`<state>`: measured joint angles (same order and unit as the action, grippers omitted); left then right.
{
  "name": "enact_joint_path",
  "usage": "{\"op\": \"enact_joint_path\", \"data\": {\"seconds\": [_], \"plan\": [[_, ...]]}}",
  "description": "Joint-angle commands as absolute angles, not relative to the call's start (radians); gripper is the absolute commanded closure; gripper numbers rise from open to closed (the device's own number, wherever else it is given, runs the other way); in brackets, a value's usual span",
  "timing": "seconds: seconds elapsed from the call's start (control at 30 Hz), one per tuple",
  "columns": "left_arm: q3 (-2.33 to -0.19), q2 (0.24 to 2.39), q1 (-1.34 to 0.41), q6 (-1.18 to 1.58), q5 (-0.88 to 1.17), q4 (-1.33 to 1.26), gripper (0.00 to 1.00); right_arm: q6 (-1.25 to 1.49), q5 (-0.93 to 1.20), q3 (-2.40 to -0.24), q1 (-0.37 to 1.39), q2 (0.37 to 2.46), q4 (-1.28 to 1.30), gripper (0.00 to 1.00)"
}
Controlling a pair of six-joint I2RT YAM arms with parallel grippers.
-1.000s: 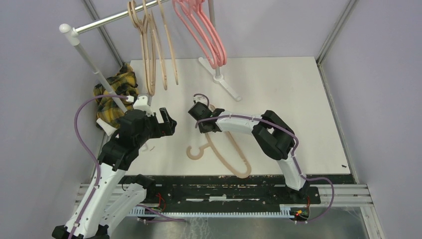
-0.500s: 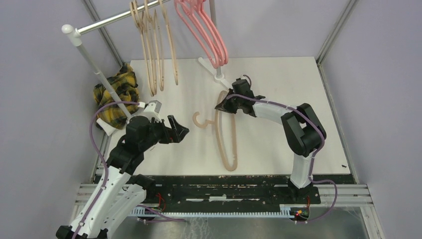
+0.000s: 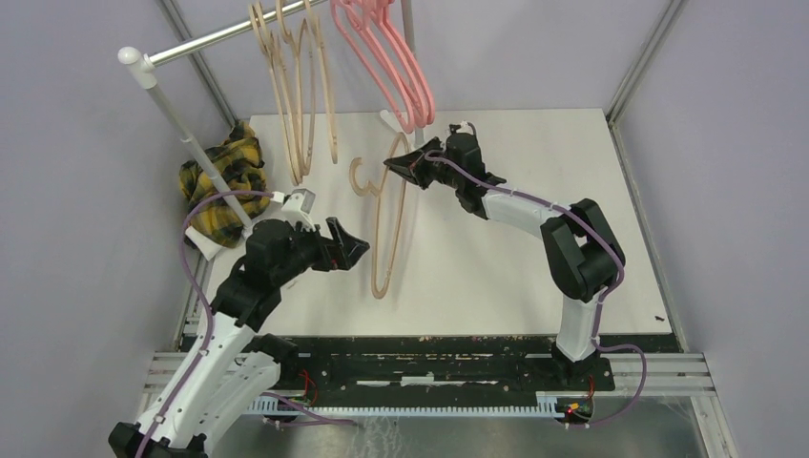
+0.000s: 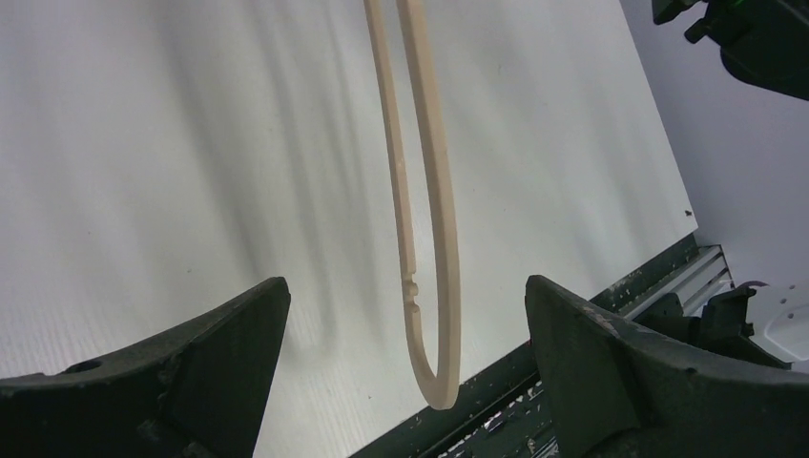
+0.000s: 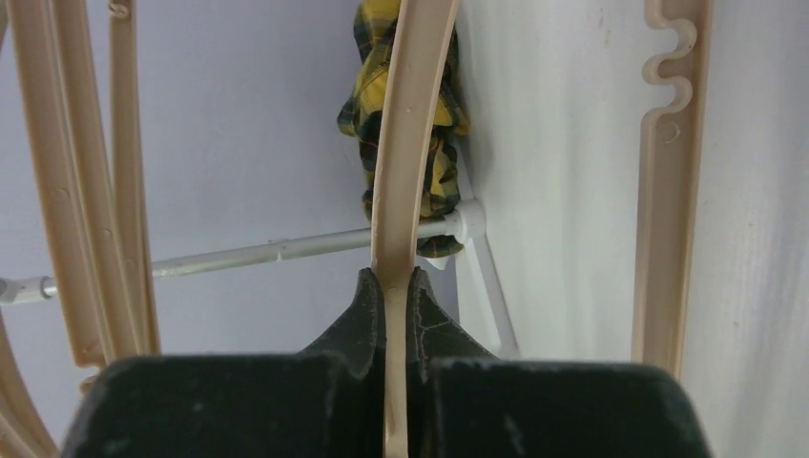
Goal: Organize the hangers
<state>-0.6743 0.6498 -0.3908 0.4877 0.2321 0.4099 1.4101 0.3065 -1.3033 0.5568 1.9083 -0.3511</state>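
Right pincer: clamped on a beige hanger hanging above the white surface.
Left pincer: jaws spread, holding nothing, near its lower end.

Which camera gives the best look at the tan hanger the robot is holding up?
The top external view: it shows the whole tan hanger, from hook to looped end, held by the right claw. The left wrist view catches only its lower loop. The right wrist view shows only the strip pinched in the claw and part of the hanger's other bar.
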Motion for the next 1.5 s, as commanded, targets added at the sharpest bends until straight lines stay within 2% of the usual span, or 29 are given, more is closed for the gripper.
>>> {"op": "enact_joint_path", "data": {"seconds": [0.0, 0.27, 0.33, 0.4, 0.5, 0.57, 0.6, 0.67, 0.7, 0.73, 0.77, 0.97, 1.0, 1.17, 1.47], "plan": [[-0.649, 0.672, -0.409, 0.509, 0.247, 0.330, 0.01, 1.505, 0.302, -1.358, 0.574, 1.894, -0.461, 0.99], [-0.641, 0.754, -0.493, 0.505, 0.176, 0.294, 0.00, 1.611, 0.275, -1.382, 0.616, 1.894, -0.531, 0.99], [-0.643, 0.785, -0.529, 0.507, 0.157, 0.282, 0.03, 1.623, 0.273, -1.391, 0.625, 1.896, -0.534, 0.99], [-0.646, 0.813, -0.579, 0.513, 0.124, 0.275, 0.10, 1.645, 0.269, -1.387, 0.634, 1.896, -0.554, 0.99], [-0.651, 0.845, -0.629, 0.519, 0.081, 0.285, 0.26, 1.690, 0.266, -1.364, 0.636, 1.895, -0.599, 0.99], [-0.652, 0.862, -0.636, 0.525, 0.079, 0.296, 0.41, 1.701, 0.273, -1.356, 0.635, 1.891, -0.604, 0.99], [-0.652, 0.867, -0.637, 0.530, 0.076, 0.305, 0.51, 1.700, 0.276, -1.350, 0.635, 1.888, -0.599, 0.99], [-0.656, 0.875, -0.637, 0.542, 0.053, 0.338, 0.82, 1.692, 0.277, -1.332, 0.635, 1.878, -0.587, 0.99], [-0.658, 0.877, -0.637, 0.550, 0.036, 0.355, 0.94, 1.686, 0.279, -1.321, 0.633, 1.874, -0.582, 0.99], [-0.660, 0.875, -0.638, 0.557, 0.019, 0.372, 0.97, 1.677, 0.281, -1.310, 0.632, 1.868, -0.571, 0.97], [-0.664, 0.873, -0.638, 0.560, 0.007, 0.389, 0.97, 1.667, 0.283, -1.292, 0.630, 1.863, -0.555, 0.90], [-0.715, 0.921, -0.637, 0.599, -0.102, 0.589, 0.97, 1.444, 0.252, -1.205, 0.603, 1.769, -0.266, 0.18], [-0.715, 0.932, -0.638, 0.603, -0.108, 0.615, 0.97, 1.404, 0.231, -1.185, 0.594, 1.746, -0.219, 0.12], [-0.645, 0.906, -0.640, 0.690, -0.143, 0.653, 0.97, 1.239, 0.160, -1.123, 0.557, 1.650, -0.056, 0.00], [-0.713, 0.879, -0.639, 0.803, -0.335, 0.824, 0.97, 0.939, 0.030, -1.139, 0.549, 1.512, 0.229, 0.00]]}}
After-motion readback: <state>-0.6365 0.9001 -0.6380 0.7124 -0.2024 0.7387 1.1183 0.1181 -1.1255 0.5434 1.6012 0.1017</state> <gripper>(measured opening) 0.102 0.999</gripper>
